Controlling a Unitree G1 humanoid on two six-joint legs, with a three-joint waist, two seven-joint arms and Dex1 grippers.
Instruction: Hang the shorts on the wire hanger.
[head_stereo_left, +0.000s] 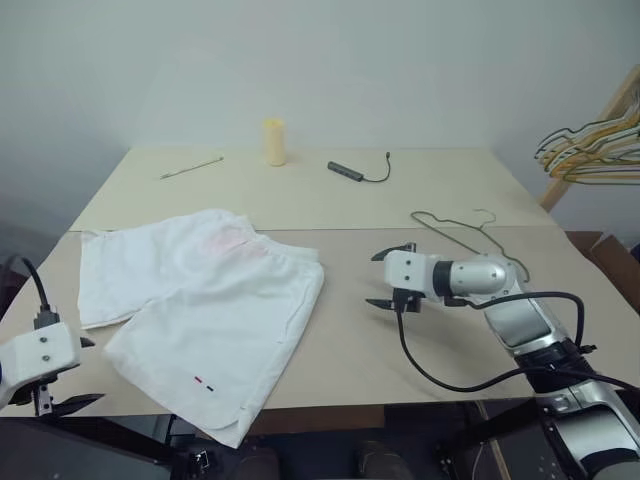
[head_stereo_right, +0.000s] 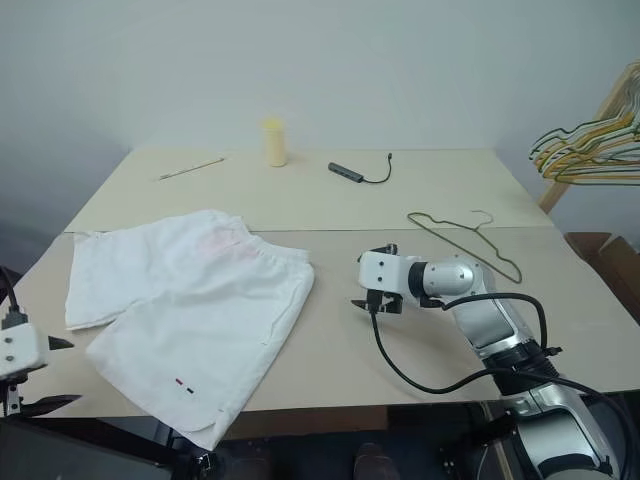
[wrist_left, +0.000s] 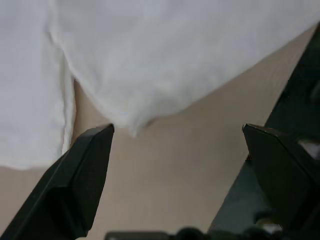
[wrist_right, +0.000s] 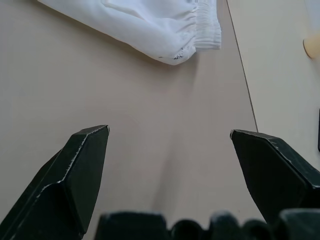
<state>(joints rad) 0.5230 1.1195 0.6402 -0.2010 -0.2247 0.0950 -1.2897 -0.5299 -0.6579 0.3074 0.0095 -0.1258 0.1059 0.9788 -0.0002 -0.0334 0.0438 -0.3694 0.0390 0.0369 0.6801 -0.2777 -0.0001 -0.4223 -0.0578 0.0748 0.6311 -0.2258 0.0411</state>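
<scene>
Flat on the pale beige tabletop (head_stereo_left: 400, 190) lie the white fabric shorts (head_stereo_left: 205, 305) with an elastic waistband, spread across the table's left half; 1 leg hem, the one with tiny dark marks, droops over the near edge, and the other leg reaches close to the left edge. The thin dark grey wire hanger (head_stereo_left: 470, 235), triangular with a small hook, lies flat on the right half, well apart from the shorts, with a broad strip of bare table between them. The right gripper (head_stereo_left: 388, 278) hovers over that bare strip, just in front of the hanger, its 2 black fingers spread wide and holding nothing, pointing toward the waistband corner. The left gripper (head_stereo_left: 72, 372) sits at the near left corner of the table, beside the shorts' leg, its fingers also wide apart and empty; its wrist view shows a hem corner of the shorts between them, untouched. Along the far edge stand a pale yellow cylinder (head_stereo_left: 273, 141), a thin stick (head_stereo_left: 191, 167) and a small dark cabled device (head_stereo_left: 347, 171), leaving the middle open. Bunched yellow and dark hangers (head_stereo_left: 590, 150) hang off a wooden rail at right.
</scene>
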